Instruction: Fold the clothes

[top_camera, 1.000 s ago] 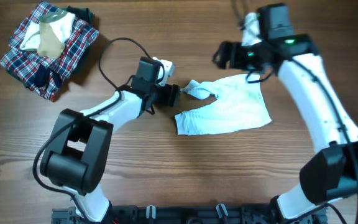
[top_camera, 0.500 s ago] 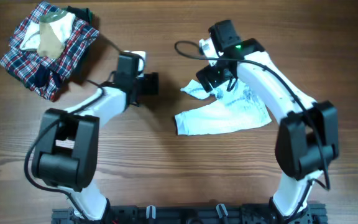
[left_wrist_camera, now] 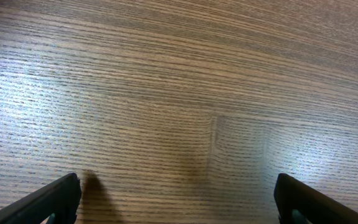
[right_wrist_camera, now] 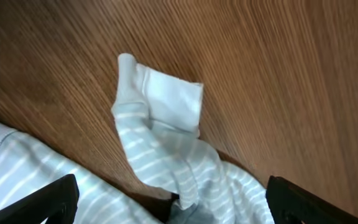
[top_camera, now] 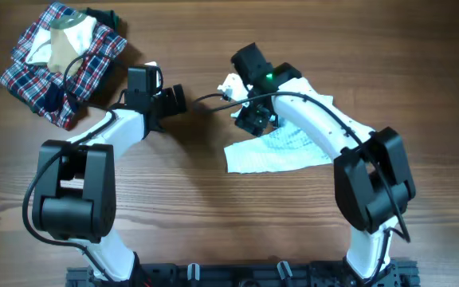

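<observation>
Clothes [top_camera: 281, 151] crumpled on your desk [top_camera: 213, 227], your left gripper [left_wrist_camera: 179, 196] spread wide, empty, over wood, right gripper [right_wrist_camera: 169, 202] spread wide, empty, above them

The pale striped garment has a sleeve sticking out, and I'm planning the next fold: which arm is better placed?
Right. The right hand, open, hangs directly over the protruding sleeve of the garment. The left hand, also open, faces only bare table, apart from the cloth.
</observation>
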Robot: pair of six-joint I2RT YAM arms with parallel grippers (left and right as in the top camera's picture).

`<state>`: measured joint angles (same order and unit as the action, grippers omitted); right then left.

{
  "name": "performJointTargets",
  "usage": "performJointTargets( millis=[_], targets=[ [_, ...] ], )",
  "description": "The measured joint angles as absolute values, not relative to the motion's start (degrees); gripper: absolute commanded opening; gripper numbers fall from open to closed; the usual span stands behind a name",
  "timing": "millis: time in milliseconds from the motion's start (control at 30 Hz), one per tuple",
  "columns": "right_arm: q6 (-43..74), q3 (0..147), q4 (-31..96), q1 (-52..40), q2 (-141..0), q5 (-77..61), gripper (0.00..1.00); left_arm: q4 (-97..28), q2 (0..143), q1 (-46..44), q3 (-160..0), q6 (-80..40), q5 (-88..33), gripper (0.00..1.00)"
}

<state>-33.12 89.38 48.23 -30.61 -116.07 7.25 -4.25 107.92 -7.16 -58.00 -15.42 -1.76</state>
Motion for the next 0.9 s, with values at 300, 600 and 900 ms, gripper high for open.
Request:
performJointTargets(
  millis=[300, 600, 900],
  targets=[
    [-33.76, 89.38, 45.08, -30.79, -116.64, 7.29, 0.96, -4.25, 107.92, -7.16, -58.0, -15.42, -1.76, 1.0],
    [-34.33, 89.38, 44.51, -30.98, -120.68, 7.31, 0.87, -4.25, 107.92, -7.16, -58.0, -15.42, -1.76, 1.0],
    [-35.46, 89.38, 44.25, -30.98, -120.7, 7.33, 0.31, -4.25, 107.92, -7.16, -58.0, -15.42, -1.76, 1.0]
  ],
)
